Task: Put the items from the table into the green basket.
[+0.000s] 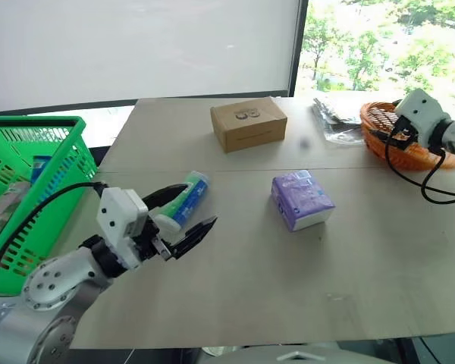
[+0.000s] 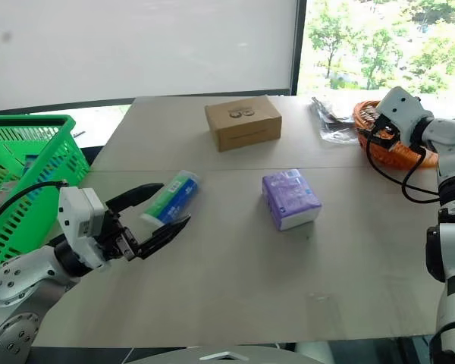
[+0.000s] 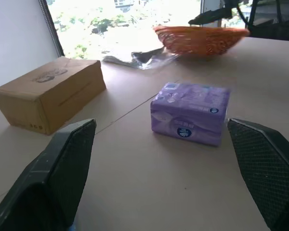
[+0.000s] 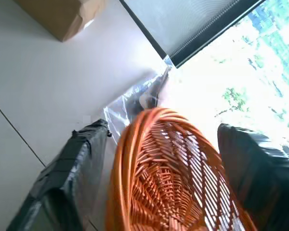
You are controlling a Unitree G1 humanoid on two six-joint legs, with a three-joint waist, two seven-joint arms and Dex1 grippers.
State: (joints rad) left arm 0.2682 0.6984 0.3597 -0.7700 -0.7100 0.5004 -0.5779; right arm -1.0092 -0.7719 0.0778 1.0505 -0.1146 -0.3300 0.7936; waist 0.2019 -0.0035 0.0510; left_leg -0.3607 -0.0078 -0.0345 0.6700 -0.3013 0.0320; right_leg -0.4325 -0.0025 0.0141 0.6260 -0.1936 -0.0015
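Tube (image 1: 186,197) and tissue pack (image 1: 301,199) both on the table (image 1: 288,273), neither in the green basket (image 1: 30,189) yet. Basket sits behind and to the outer side of the left gripper (image 1: 183,218), off the table edge.

Left gripper open wide, empty, pointing level across the table. Tube lies just under and beyond its fingers, cap end nearest the gripper body; can't tell if a finger touches it. Tissue pack is further out, straight ahead of the gripper between the two fingers in the left wrist view, well apart from them. Cardboard box (image 1: 248,123) beyond that, off to one side.

Right gripper (image 4: 159,159) also spread open, empty, over the round orange wicker basket (image 1: 398,140) at the far corner, a clear plastic bag (image 1: 330,121) just beside it. Well apart from both items.

Step in hand, by my read: left arm going for a pick, probably the tube since it's closest. To do it well: drop the fingers so they straddle the tube across its narrow width, not along its length, and grab mid-body rather than the cap so it doesn't pivot out. Tube is round, may roll if nudged by one finger first, so come down square. Then lift clear of the basket rim before swinging back over it.
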